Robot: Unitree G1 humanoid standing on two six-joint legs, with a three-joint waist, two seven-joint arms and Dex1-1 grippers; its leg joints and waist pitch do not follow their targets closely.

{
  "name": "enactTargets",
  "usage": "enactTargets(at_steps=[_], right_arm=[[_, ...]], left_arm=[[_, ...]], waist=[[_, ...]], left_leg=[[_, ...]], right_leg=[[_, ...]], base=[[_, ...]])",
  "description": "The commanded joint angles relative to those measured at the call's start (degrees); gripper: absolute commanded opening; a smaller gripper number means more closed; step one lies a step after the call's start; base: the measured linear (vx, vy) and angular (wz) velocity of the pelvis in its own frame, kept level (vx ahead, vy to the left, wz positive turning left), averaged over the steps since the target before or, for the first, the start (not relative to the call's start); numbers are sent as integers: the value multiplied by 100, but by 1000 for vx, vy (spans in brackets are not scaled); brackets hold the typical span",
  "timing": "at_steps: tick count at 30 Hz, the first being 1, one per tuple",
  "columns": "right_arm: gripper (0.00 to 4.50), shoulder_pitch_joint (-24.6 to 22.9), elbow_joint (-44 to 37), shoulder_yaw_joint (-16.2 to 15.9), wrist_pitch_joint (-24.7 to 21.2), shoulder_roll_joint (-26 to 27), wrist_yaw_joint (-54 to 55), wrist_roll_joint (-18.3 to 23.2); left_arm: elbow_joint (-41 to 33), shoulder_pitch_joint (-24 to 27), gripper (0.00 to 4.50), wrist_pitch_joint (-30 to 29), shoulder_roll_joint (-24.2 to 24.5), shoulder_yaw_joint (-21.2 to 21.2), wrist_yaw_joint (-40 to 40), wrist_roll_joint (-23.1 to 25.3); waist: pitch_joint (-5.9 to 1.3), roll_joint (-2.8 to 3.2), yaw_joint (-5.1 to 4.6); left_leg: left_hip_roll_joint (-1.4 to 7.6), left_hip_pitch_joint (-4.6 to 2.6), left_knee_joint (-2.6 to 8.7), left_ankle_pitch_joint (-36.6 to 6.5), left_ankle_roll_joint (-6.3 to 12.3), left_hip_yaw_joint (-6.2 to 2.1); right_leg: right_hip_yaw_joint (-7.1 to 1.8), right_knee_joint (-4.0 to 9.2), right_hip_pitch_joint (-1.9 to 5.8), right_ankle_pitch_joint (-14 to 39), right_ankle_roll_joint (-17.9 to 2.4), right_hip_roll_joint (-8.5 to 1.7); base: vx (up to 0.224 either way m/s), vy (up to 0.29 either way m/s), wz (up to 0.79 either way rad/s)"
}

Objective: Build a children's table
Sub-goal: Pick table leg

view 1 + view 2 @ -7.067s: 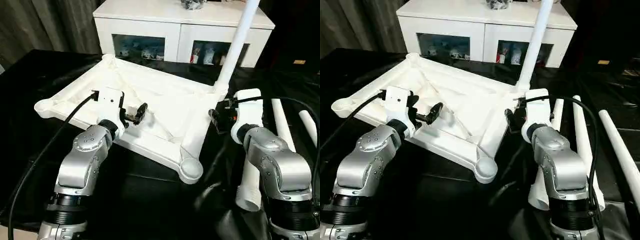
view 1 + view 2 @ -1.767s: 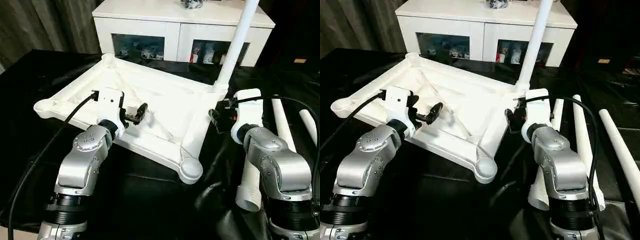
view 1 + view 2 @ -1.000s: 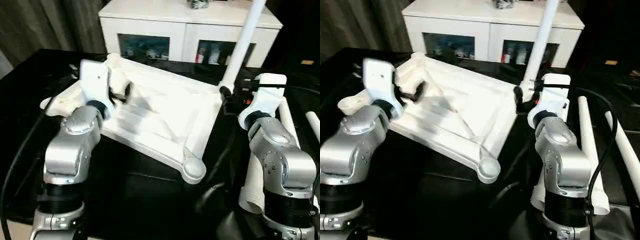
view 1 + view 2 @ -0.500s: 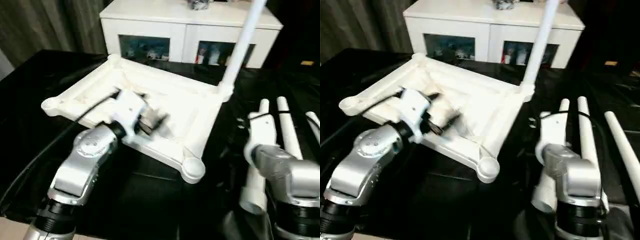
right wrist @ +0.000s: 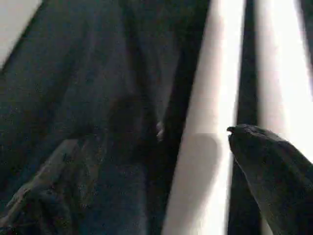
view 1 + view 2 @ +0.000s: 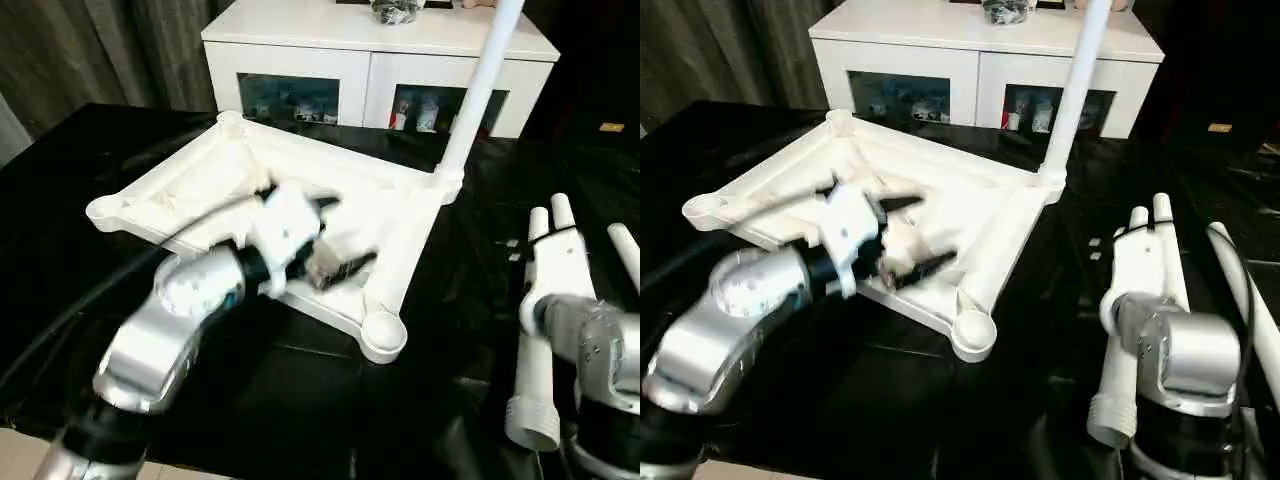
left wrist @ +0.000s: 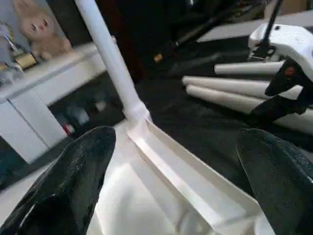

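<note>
The table top [image 6: 300, 190] lies upside down on the black work table [image 6: 300, 400] with one leg [image 6: 475, 95] already standing in its far corner, both grippers spread and empty, the right gripper [image 5: 205, 161] over the loose legs [image 6: 1170, 250], so it should centre on one before clamping

- The children's table [image 6: 300, 175] looks like smooth white plastic.
- The counter [image 6: 300, 390] has shiny black cloth.
- The left forearm [image 6: 165, 320] is shiny silver metal.
</note>
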State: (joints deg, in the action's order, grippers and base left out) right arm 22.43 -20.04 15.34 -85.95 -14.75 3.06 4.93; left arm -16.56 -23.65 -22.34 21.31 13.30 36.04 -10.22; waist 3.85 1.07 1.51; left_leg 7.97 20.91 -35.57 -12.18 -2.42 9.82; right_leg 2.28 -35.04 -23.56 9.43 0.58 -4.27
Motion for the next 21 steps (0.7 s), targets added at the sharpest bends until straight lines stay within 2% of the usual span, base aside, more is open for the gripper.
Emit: enactTargets(at_steps=[1, 5, 6, 8, 9, 10, 13, 15, 18, 20, 21], right_arm=[[441, 147, -274, 20, -440, -133, -100, 26], [441, 95, -351, 63, -622, -173, -142, 58], [441, 25, -349, 105, -655, -172, -164, 94], [441, -62, -325, 121, -655, -182, -186, 125], [441, -186, -249, 166, -655, -173, -227, 161], [441, -255, -180, 217, -655, -149, -247, 169], [441, -437, 44, 196, -655, -215, -318, 149], [441, -483, 88, 183, -655, -216, -357, 153], [441, -562, 172, 214, -655, -140, -449, 210], [407, -581, 173, 226, -655, -108, -453, 207], [407, -596, 168, 217, -655, -99, -468, 223]], left_arm=[[34, -99, 450, -151, 32, -108, -27, 24], [-1, -83, 450, -184, 112, -75, 30, 53], [-49, -55, 450, -281, 128, -80, 97, -47], [-115, -25, 450, -374, 160, -67, 180, -136], [-253, 50, 450, -580, 269, -10, 412, -330], [-353, 111, 450, -675, 373, 57, 594, -426], [-726, 377, 450, -886, 694, 239, 1247, -923], [-833, 424, 450, -869, 807, 327, 1410, -960], [-911, 430, 450, -882, 901, 421, 1511, -948], [-913, 413, 450, -880, 923, 443, 1520, -920], [-894, 395, 450, -892, 900, 431, 1481, -905]], waist=[[-370, -108, -19], [-388, -78, 7], [-390, -91, 5], [-391, -76, 19], [-411, -90, 30], [-394, -78, 34], [-390, -88, 26], [-388, -104, 24], [-359, -98, 17], [-347, -105, 11], [-350, -107, 10]], left_leg=[[353, -57, 489, -1073, -325, -153], [359, -50, 478, -863, -297, -151], [364, -53, 477, -831, -296, -148], [367, -51, 475, -757, -296, -144], [368, -58, 463, -654, -276, -136], [369, -39, 474, -647, -248, -136], [366, -46, 473, -675, -260, -123], [370, -48, 476, -774, -259, -129], [372, -59, 487, -982, -282, -129], [366, -68, 494, -1132, -308, -132], [363, -69, 491, -1159, -322, -136]], right_leg=[[-280, 472, 240, 2142, -698, -322], [-283, 441, 246, 1887, -772, -329], [-281, 435, 244, 1819, -791, -323], [-282, 412, 252, 1658, -877, -331], [-285, 385, 267, 1438, -943, -339], [-284, 389, 271, 1449, -970, -346], [-279, 386, 253, 1543, -1007, -339], [-277, 393, 262, 1652, -988, -341], [-285, 427, 241, 1983, -915, -345], [-288, 465, 225, 2302, -803, -347], [-288, 474, 224, 2402, -754, -348]], base=[[0, 0, 0], [0, 0, 0], [0, 0, 0], [0, 0, 0], [0, 0, 0], [0, 0, 0], [0, 0, 0], [0, 0, 0], [0, 0, 0], [0, 0, 0], [0, 0, 0]])
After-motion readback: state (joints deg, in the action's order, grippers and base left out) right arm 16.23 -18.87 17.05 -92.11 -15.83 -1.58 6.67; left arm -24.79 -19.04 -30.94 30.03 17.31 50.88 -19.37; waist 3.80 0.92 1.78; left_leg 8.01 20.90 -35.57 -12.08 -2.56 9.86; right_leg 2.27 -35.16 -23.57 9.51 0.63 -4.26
